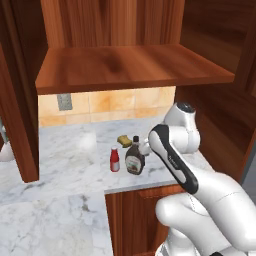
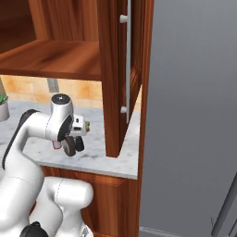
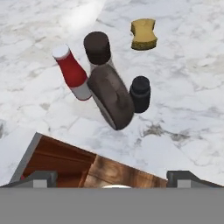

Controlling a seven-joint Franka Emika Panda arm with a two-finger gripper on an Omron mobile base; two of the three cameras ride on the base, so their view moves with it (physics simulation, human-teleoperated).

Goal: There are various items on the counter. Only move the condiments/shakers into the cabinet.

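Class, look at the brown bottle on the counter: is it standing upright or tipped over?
Upright. In the left base view the brown bottle stands on its base on the counter, cap uppermost, beside the red bottle.

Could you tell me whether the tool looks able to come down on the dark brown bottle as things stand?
Probably yes: the tool hangs above the dark brown bottle with nothing between them. The red bottle and black shaker crowd its sides, so the fingers have little room.

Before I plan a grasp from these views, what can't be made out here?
- Black shaker: left base view, hidden behind the brown sauce bottle and the arm.
- Sauce bottle label: too blurred to read.
- Hand: hand view, only the tips show above the bottom edge, widely spread.
- Sponge: right base view, behind the arm.
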